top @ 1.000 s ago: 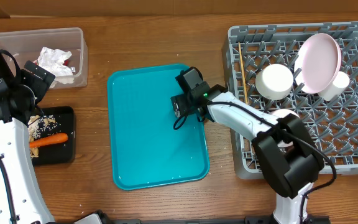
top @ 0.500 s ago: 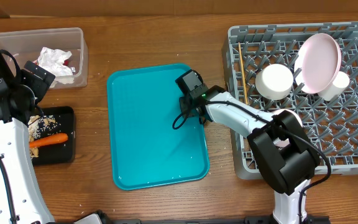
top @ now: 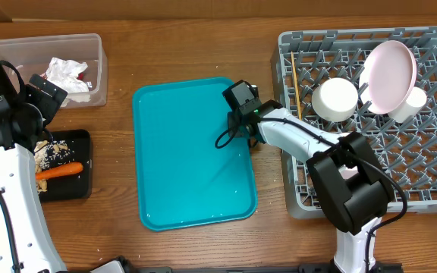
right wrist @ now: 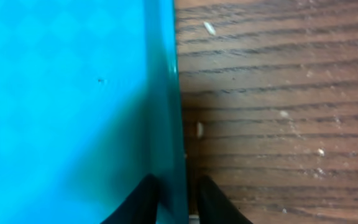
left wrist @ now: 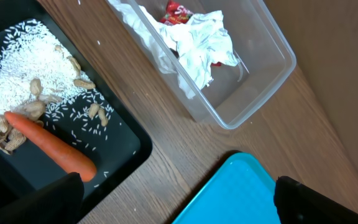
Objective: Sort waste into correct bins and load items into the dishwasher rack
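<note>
My right pincer (right wrist: pixel 176 190) is closing on the right-hand long rim of the teal tray (top: pixel 188 152), which runs lengthwise away from me, with the dishwasher rack (top: pixel 423 199) just beside, to my right.

**Non-task items: two entries**

1. Teal tray (top: pixel 180 167) — rectangular moulded plastic with rounded corners, a low raised rim and a glossy face. It lies flat near the middle of the table, long sides running front to back, set slightly askew to the table's edges. One rounded corner shows in the left wrist view, and a stretch of its rim runs up the right wrist view.

2. Wooden table (top: pixel 188 45) — brown, with darker grain running left to right in the overhead view. It bears the tray.
</note>
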You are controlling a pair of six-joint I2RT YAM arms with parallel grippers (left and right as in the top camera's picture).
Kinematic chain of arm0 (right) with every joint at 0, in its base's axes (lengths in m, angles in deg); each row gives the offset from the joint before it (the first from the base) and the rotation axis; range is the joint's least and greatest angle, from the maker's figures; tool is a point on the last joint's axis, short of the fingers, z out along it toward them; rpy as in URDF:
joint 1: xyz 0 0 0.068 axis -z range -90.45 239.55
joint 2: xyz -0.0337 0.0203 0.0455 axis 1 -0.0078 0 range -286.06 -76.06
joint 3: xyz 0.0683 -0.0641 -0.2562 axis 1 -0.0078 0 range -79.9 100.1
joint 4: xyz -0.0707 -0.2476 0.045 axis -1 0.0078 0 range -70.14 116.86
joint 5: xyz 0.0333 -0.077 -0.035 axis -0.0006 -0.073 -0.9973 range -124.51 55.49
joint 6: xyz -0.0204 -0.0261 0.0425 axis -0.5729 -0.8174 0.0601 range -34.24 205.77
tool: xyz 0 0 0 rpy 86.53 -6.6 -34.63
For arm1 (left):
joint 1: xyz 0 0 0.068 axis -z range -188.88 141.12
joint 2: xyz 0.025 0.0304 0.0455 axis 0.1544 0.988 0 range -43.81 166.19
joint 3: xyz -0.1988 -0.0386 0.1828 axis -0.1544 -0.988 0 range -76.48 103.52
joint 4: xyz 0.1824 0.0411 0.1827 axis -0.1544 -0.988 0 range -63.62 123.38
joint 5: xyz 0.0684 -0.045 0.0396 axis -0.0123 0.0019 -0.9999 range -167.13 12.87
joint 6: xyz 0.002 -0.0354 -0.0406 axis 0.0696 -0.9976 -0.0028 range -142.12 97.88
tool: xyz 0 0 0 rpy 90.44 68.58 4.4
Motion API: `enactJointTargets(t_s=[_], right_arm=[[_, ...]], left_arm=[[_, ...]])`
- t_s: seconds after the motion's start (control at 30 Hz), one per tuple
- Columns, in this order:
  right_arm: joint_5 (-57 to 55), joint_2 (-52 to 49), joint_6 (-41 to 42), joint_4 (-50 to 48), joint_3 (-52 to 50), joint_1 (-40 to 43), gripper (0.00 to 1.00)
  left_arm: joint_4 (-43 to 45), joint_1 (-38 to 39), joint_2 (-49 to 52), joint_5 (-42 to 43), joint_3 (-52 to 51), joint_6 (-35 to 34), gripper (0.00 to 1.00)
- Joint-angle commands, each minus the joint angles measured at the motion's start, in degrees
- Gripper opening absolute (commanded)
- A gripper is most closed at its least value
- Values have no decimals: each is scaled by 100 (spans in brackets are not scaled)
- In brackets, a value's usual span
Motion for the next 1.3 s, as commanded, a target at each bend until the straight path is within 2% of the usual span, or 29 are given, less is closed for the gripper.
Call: enactJointTargets(t_s=[0.0,0.1,0.5,0.63,0.83,0.87,1.1,1.27], right_arm=[[-144,-103,136,11,42,76,21],[-140,-103,186,17,42,76,14],[-101,-103,678,103,46,98,15],[-96,-103,1067,195,48,195,15],[-22,-103,1047,210,48,354,15],[153,-103,680,90,48,354,15],[356,-103,-114,-142,48,354,15],[352,-103,-308,-195,48,354,15]], left_arm=[[0,-20,-15,-79,22,-59,100],[0,-20,-15,-79,22,-59,100],[0,-20,-15,-79,22,-59,100],[2,-20,-15,-79,22,-59,100],[2,-20,-15,-79,22,-59,100],[2,-20,-15,-79,22,-59,100],[0,-20,-15,-79,22,-59,100],[0,-20,-15,-79,22,-59,100]])
